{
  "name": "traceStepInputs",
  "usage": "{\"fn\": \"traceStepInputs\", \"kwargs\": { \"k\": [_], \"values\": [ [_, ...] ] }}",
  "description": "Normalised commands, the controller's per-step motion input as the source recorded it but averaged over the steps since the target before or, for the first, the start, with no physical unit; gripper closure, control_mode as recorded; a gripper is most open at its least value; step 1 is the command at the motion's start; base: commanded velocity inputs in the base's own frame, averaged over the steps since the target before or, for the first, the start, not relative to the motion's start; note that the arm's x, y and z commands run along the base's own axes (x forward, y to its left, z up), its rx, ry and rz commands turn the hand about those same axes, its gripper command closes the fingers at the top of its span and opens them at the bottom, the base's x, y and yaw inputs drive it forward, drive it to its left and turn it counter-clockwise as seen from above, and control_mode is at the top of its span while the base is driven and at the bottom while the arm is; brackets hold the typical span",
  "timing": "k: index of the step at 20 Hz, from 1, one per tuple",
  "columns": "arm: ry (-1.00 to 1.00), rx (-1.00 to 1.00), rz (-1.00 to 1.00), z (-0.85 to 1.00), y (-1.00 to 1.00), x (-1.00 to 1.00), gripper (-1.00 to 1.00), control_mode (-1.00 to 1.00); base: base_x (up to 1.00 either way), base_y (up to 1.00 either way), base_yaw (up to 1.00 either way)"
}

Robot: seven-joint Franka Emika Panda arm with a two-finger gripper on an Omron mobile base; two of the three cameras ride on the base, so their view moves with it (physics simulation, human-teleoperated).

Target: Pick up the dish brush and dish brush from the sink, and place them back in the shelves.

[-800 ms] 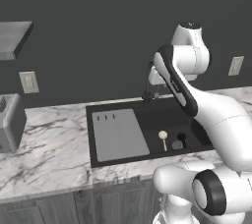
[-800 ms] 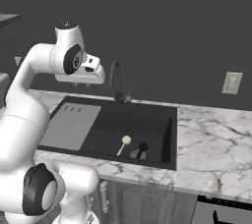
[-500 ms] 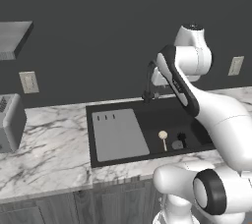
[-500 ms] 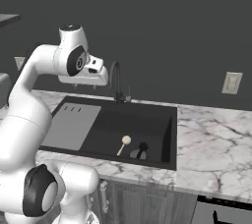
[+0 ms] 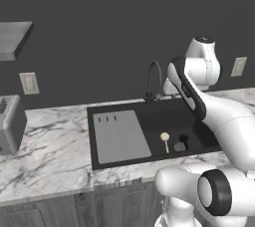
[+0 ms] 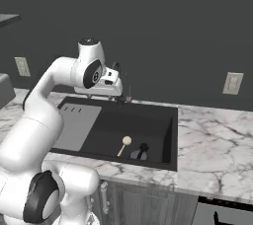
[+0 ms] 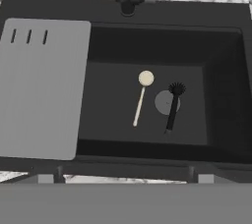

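Gripper: hung high above the sink, pointing down — whether its fingers stood apart or together could not be told.
Arm: rose from the base and bent over the basin, its hand well above the brushes.
Sink: black basin set in the marble counter; seen from the hand straight down.
Board: pale grey insert covering the left part of the sink, 3 short slots near its back edge.
Faucet: dark, arched, at the back rim of the sink, near the middle.
Pale brush: lay flat on the basin floor, round head toward the faucet, handle pointing to the front rim; also seen from the left base and the right base.
Black brush: lay just beside the pale one on its right, bristled head toward the back, its handle crossing the grey drain; the 2 brushes were apart, not touching.
Shelf: grey slab on the dark wall — high, left of the sink.
Toaster: on the counter at the far left.
Outlets: 1 on the wall left of the sink, 1 to the right.
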Motion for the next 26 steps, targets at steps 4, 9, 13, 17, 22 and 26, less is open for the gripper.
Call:
{"fn": "traceStepInputs", "kwargs": {
  "k": [4, 9, 13, 17, 22, 26],
  "values": [
    [0.01, 0.0, 0.0, -0.4, -0.39, 0.36, -1.0, -1.0, 0.0, 0.0, 0.0],
    [0.01, 0.0, 0.0, -0.44, -0.25, 0.45, -1.0, -1.0, 0.0, 0.0, 0.0],
    [0.05, 0.0, 0.0, -0.46, -0.24, 0.46, -1.0, -1.0, 0.0, 0.0, 0.0],
    [0.02, 0.0, 0.0, -0.52, -0.23, 0.41, -1.0, -1.0, 0.0, 0.0, 0.0],
    [0.02, 0.0, 0.0, -0.53, -0.07, 0.36, -1.0, -1.0, 0.0, 0.0, 0.0],
    [0.0, 0.0, 0.0, -0.51, 0.0, 0.3, -1.0, -1.0, 0.0, 0.0, 0.0]
  ]
}}
